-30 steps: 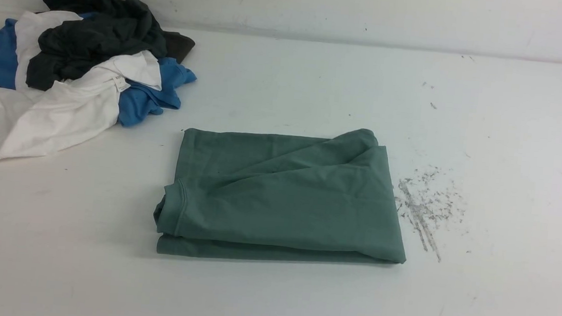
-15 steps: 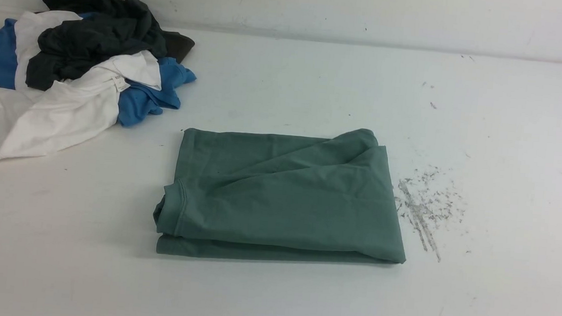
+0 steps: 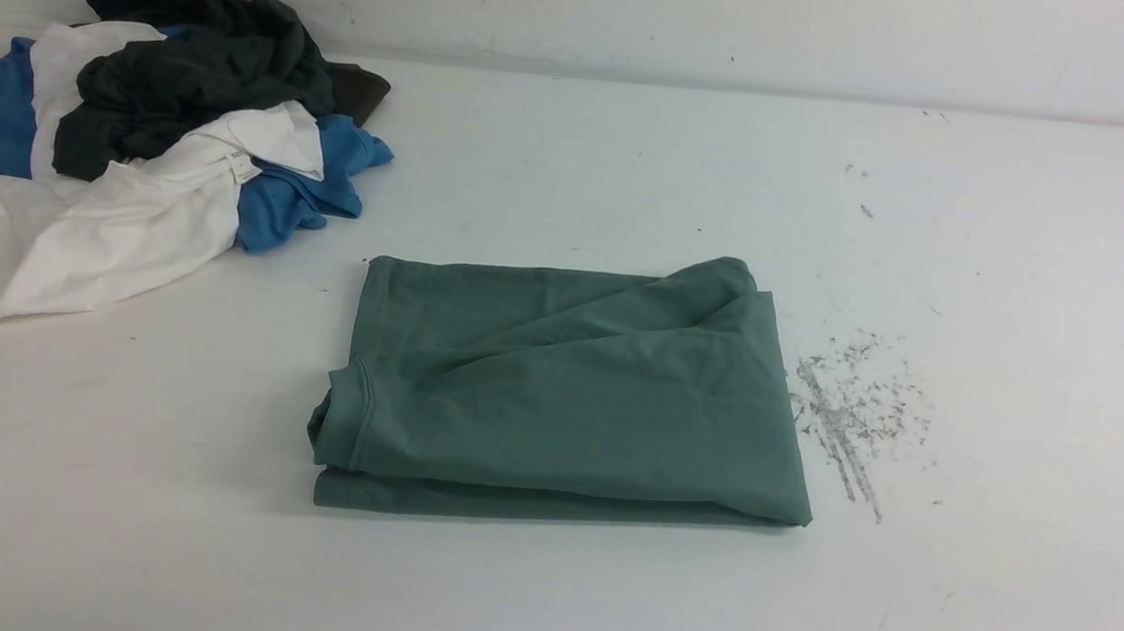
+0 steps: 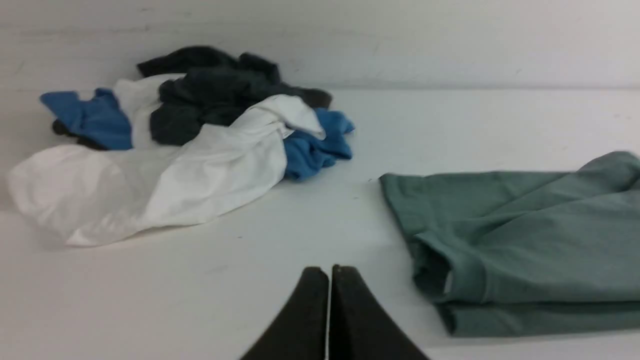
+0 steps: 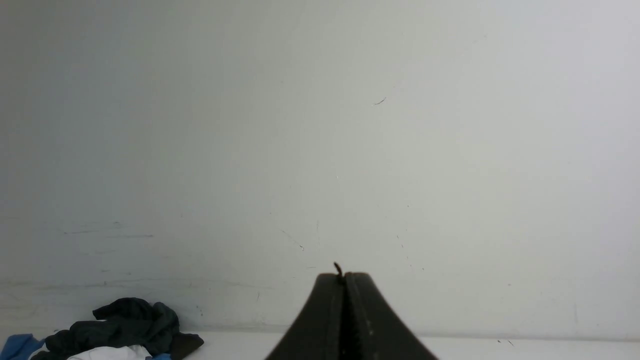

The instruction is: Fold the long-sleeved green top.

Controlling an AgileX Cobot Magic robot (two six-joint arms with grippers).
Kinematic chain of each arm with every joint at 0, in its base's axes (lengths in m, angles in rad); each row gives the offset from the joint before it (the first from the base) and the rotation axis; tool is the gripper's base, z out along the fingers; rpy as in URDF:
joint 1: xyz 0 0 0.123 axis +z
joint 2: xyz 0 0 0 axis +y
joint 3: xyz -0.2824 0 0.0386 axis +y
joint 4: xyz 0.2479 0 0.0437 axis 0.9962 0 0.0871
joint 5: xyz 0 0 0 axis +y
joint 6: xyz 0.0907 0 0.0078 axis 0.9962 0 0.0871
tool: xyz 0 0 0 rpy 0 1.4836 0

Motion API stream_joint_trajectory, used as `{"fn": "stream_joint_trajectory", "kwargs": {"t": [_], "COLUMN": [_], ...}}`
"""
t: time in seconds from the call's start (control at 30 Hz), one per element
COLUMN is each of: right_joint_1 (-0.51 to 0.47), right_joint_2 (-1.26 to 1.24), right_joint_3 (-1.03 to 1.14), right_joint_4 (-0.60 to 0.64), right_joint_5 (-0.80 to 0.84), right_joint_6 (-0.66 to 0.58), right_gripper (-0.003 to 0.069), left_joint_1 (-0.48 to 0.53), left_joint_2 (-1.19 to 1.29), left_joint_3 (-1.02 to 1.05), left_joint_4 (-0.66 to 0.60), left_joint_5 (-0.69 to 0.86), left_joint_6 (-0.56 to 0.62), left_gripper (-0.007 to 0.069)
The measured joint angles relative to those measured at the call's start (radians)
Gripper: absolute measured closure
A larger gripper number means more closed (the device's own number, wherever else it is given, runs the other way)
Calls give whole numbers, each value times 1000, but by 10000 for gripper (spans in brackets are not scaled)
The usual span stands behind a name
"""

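The green long-sleeved top (image 3: 566, 396) lies folded into a rectangular packet in the middle of the white table, with a hemmed edge at its near left corner. The left wrist view shows the top (image 4: 520, 240) with a bit of white label in its near fold. My left gripper (image 4: 329, 272) hangs over bare table beside that corner, apart from the cloth, shut and empty. My right gripper (image 5: 344, 276) is shut and faces the back wall, holding no cloth; a tiny dark shred sticks out at its tips. Neither gripper shows in the front view.
A heap of white, blue and dark grey garments (image 3: 134, 141) lies at the far left of the table (image 3: 1025, 292), also in the left wrist view (image 4: 190, 145). Grey scuff marks (image 3: 851, 408) lie just right of the top. The back wall (image 3: 646, 11) borders the table.
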Motion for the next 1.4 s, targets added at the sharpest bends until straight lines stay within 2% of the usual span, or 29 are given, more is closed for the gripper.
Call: {"fn": "stream_joint_trajectory", "kwargs": {"t": [0.2, 0.33, 0.8, 1.03, 1.4], "right_joint_1": [0, 0, 0, 0, 0], "right_joint_2": [0, 0, 0, 0, 0], "right_joint_3": [0, 0, 0, 0, 0], "right_joint_4": [0, 0, 0, 0, 0], "right_joint_5": [2, 5, 6, 6, 6], "right_joint_6": [0, 0, 1, 1, 1], "right_gripper": [673, 673, 673, 673, 673], "left_joint_1": [39, 41, -15, -15, -15], "left_joint_2": [-45, -45, -45, -45, -45], "left_joint_3": [124, 131, 130, 129, 129], "left_joint_4": [3, 0, -17, -131, -148], "left_joint_5": [-26, 8, 18, 24, 30], "left_joint_6": [133, 168, 163, 90, 84], "left_gripper": [629, 629, 629, 629, 629]}}
